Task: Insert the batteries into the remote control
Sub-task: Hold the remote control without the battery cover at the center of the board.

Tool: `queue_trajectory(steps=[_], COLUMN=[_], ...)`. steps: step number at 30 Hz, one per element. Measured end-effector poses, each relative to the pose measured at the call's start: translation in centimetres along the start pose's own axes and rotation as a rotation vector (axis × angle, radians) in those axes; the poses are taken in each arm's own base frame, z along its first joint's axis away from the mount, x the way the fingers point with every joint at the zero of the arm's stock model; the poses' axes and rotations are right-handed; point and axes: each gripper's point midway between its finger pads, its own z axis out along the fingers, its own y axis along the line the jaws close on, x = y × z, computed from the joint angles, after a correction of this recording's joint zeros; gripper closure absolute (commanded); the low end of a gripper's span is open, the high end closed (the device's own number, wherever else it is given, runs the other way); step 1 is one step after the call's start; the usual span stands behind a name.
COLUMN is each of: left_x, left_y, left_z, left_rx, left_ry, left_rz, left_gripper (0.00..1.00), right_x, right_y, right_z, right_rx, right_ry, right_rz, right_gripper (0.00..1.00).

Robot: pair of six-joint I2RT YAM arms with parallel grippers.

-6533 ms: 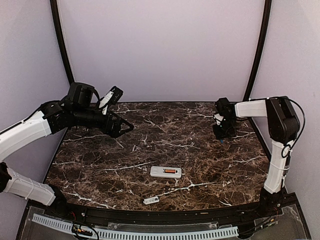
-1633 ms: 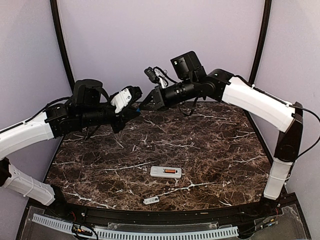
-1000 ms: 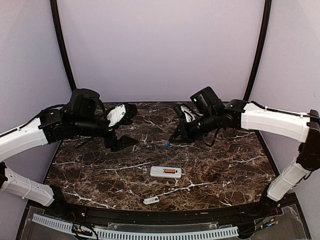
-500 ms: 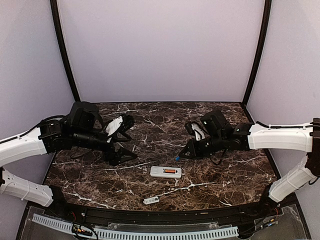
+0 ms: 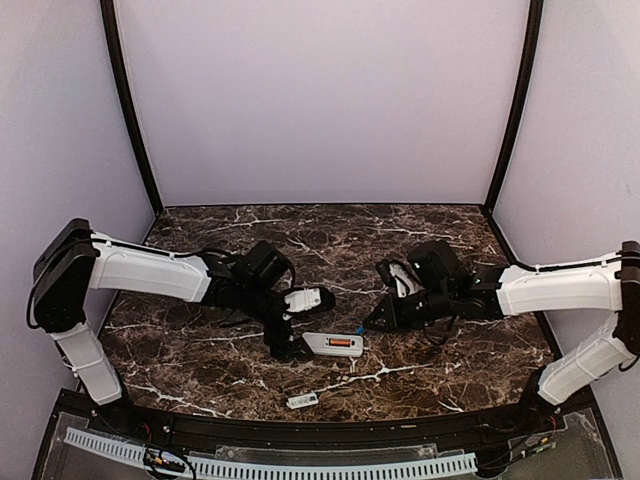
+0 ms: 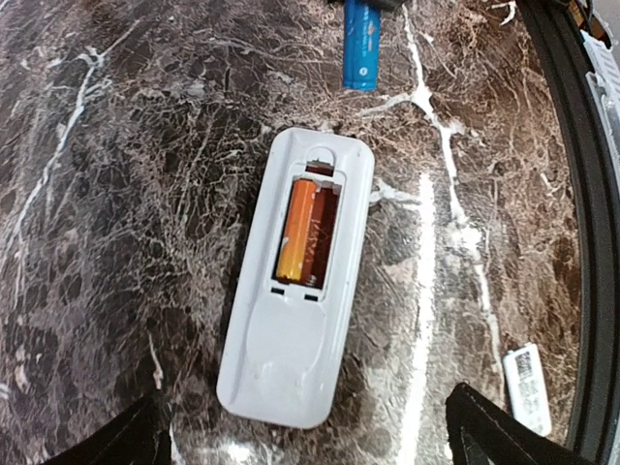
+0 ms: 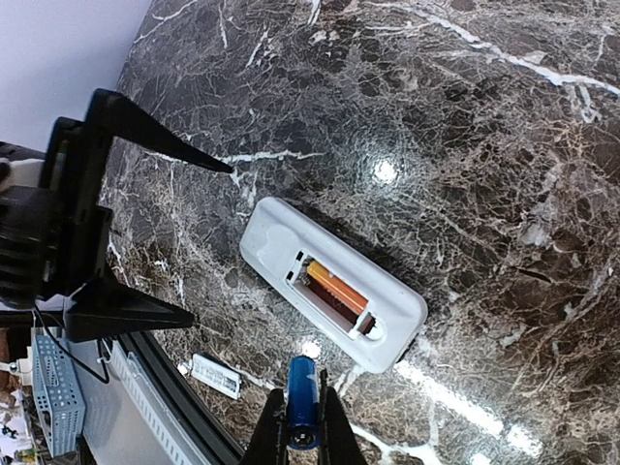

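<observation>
Remote (image 5: pixel 332 344) lies face down near the middle of the table (image 5: pixel 450 260), toward its near edge. Its compartment is open, with the orange battery (image 6: pixel 298 231) in one slot. Right gripper (image 7: pixel 302 417) pinches the blue battery (image 7: pixel 301 400) just off its right end. Left gripper (image 6: pixel 308 431) hangs spread wide over the left end. Cover (image 5: pixel 302 400) lies by the near edge.

The table (image 6: pixel 116 194) was dark brown marble veined in white. The remote (image 6: pixel 291 349) was white. The orange battery (image 6: pixel 298 232) in it shaded to yellow at one end. In the left wrist view, the blue battery (image 6: pixel 360 44) at the remote's twelve o'clock carried pale print, and the cover (image 6: pixel 527 387) at four o'clock was white with grey marks. The left arm (image 5: pixel 150 272) and right arm (image 5: pixel 555 288) were white with black joints. The left gripper (image 5: pixel 300 322) and right gripper (image 7: pixel 301 426) were black. The walls (image 5: pixel 320 100) were pale lilac, and the posts (image 5: pixel 125 100) black.
</observation>
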Motion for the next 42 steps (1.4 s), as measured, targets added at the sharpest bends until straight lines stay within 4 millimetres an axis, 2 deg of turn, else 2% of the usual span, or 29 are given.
queue_trajectory(steps=[5, 11, 17, 21, 31, 35, 42], left_x=[1.1, 1.7, 2.1, 1.8, 1.7, 2.2, 2.6], left_y=[0.5, 1.5, 2.5, 2.0, -0.8, -1.1, -1.2], left_z=[3.0, 4.2, 5.4, 5.4, 5.5, 5.1, 4.6], left_rx=[0.031, 0.032, 0.045, 0.074, 0.123, 0.122, 0.094], left_ry=[0.038, 0.044, 0.053, 0.039, 0.052, 0.065, 0.067], left_rz=[0.072, 0.107, 0.100, 0.091, 0.048, 0.008, -0.092], left_gripper=[0.01, 0.01, 0.06, 0.11, 0.27, 0.28, 0.21], right_x=[0.0, -0.2, -0.5, -0.4, 0.4, 0.5, 1.2], right_y=[-0.1, 0.1, 0.2, 0.1, -0.3, -0.2, -0.3], right_z=[0.1, 0.1, 0.1, 0.0, -0.7, -0.5, 0.9], right_rx=[-0.009, -0.018, -0.025, -0.024, -0.018, -0.021, -0.034], right_ry=[-0.014, -0.025, -0.039, -0.043, -0.043, -0.031, 0.028], right_rz=[0.021, 0.042, 0.079, 0.105, 0.125, 0.119, 0.107], right_gripper=[1.00, 1.00, 1.00, 1.00, 1.00, 1.00, 1.00])
